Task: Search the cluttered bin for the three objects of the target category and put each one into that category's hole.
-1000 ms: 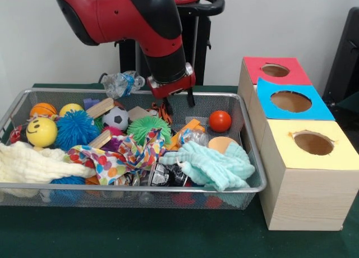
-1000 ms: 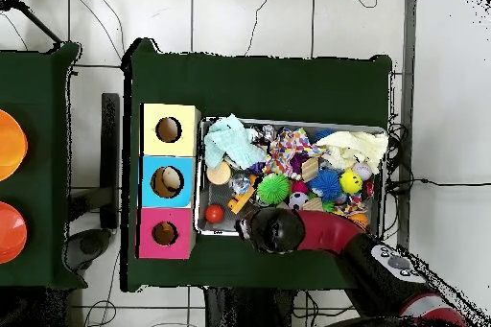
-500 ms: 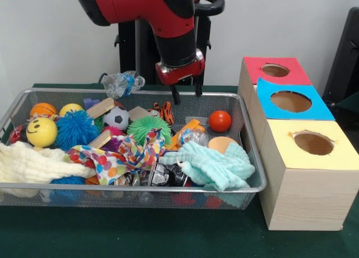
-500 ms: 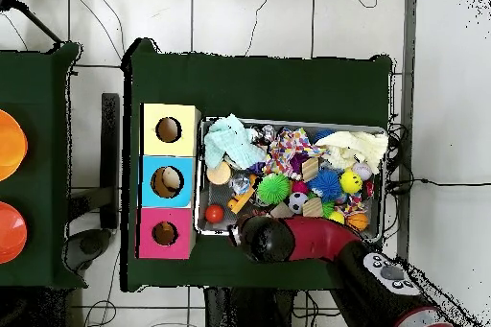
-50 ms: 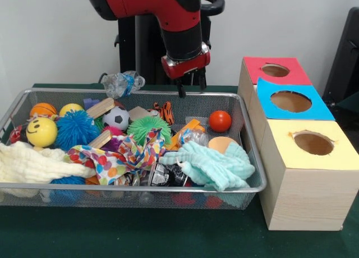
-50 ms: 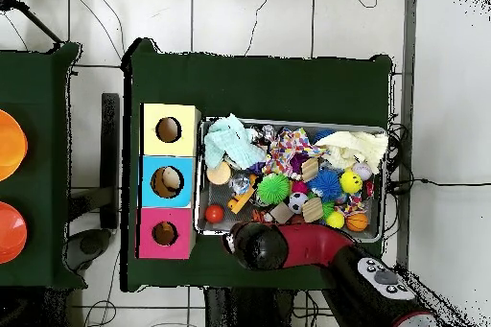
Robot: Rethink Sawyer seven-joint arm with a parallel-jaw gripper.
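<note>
The gripper (image 5: 192, 85) is positioned above the far rim of the wire mesh bin (image 5: 253, 157), toward the side nearest the boxes; its two dark fingers (image 5: 182, 90) are spread wide apart and nothing is held between them. In the overhead view the arm (image 6: 288, 245) is seen lying over the bin's edge, and the gripper itself is hidden beneath it. The bin is packed with mixed items: a red ball (image 5: 220, 121) is located near the corner closest to the boxes, a soccer ball (image 5: 116, 117) and a green spiky ball (image 5: 147, 127) lie near the middle, and a blue spiky ball (image 5: 76, 129) rests just beside a yellow smiley ball (image 5: 41, 132). A mint cloth (image 5: 216, 164) is draped at the front — partly over the rim — and a cream cloth (image 5: 33, 164) is bunched at the opposite front corner, with a multicoloured cloth (image 5: 120, 157) between them. A crushed plastic bottle (image 5: 122, 83) rests on the far rim. Beside the bin, three boxes are lined up touching: the red box (image 5: 275, 70), the blue box (image 5: 290, 101) and the yellow box (image 5: 312, 143), each with a round hole in its top.
</note>
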